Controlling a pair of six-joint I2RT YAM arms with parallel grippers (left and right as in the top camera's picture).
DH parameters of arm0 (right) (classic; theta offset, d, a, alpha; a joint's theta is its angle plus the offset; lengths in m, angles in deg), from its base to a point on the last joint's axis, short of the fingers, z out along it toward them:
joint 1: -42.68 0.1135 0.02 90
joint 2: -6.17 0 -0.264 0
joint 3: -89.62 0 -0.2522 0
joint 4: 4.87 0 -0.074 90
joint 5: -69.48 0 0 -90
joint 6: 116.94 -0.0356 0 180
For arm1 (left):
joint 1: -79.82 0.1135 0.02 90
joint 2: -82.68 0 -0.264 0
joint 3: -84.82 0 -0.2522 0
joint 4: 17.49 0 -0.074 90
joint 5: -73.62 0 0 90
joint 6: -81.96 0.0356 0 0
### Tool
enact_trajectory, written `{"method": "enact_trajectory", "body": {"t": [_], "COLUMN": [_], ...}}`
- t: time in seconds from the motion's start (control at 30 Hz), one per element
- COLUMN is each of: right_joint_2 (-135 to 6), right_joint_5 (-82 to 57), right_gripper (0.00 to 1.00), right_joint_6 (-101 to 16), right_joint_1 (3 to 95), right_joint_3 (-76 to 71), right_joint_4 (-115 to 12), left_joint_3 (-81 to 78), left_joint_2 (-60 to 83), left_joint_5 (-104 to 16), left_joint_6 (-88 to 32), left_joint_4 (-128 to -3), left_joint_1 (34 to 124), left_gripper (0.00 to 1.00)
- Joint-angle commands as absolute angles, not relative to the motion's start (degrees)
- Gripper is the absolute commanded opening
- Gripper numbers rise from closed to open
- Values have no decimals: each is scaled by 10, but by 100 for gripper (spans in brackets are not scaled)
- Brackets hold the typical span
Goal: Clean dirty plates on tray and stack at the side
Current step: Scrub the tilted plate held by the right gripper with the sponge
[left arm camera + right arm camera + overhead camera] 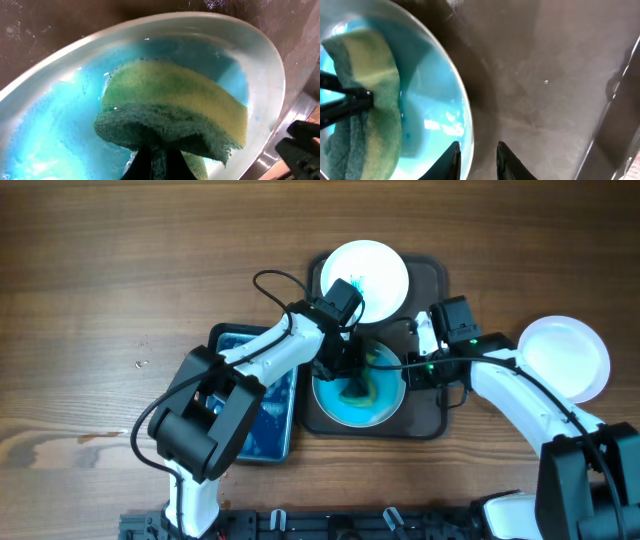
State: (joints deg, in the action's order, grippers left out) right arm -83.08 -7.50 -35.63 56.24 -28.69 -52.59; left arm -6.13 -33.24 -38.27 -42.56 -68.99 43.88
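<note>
1. The blue plate (385,408) lay on the tray (428,280) directly under the left gripper (157,157), flooded with turquoise liquid; I judged it mid-scrub and far from white
2. The left gripper was clamped shut on a yellow-green sponge (170,110), which pressed into the plate's wet floor just ahead of its fingers
3. The right gripper (477,150) stood at the same plate's rim, on the side away from the left gripper. Its jaws were narrowly apart with the rim running between them; whether they pinched it I could not tell
4. The far plate (385,265), beyond the left gripper on the same tray, was mostly white with a small blue mark, so it probably needed a wipe too
5. The clean plate (570,355) sat on the desk (80,260) off the tray, out behind the right gripper beside that arm. It was plain white with nothing stacked on it, so I judged one plate done and two left
6. A basin (230,330) of blue water lay behind the left gripper, under its arm
7. Only the overhead view showed all three plates and the basin. Both wrist views showed the sponge's folded foam, but only the left one showed the bubbles in the liquid. Only the right wrist view showed the rim passing between the right jaws, with bare tray beside it
</note>
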Motion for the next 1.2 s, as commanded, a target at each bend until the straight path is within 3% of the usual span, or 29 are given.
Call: {"method": "enact_trajectory", "body": {"t": [0.0, 0.17, 0.43, 0.53, 0.67, 1.03, 1.17], "right_joint_2": [-848, -877, -877, -877, -877, -877, -877], "right_joint_5": [-69, -42, -61, -61, -59, -59, -59], "right_gripper": [24, 4, 4, 4, 4, 4, 4], "right_joint_6": [-346, -360, -396, -396, -406, -407, -406], "right_joint_1": [562, 562, 562, 562, 562, 562, 562], "right_joint_3": [-309, -321, -321, -321, -321, -321, -321], "right_joint_4": [-498, -468, -464, -465, -465, -475, -480], "left_joint_3": [-79, -79, -54, -50, -50, -50, -49], "left_joint_2": [-356, -356, -355, -355, -355, -396, -387], "left_joint_5": [-319, -327, -360, -431, -433, -463, -377], "left_joint_6": [-413, -413, -416, -448, -463, -447, -445], "left_joint_4": [-690, -688, -677, -609, -565, -599, -670], "left_joint_1": [440, 440, 439, 429, 399, 351, 373], "left_gripper": [4, 4, 4, 4, 4, 4, 4]}}
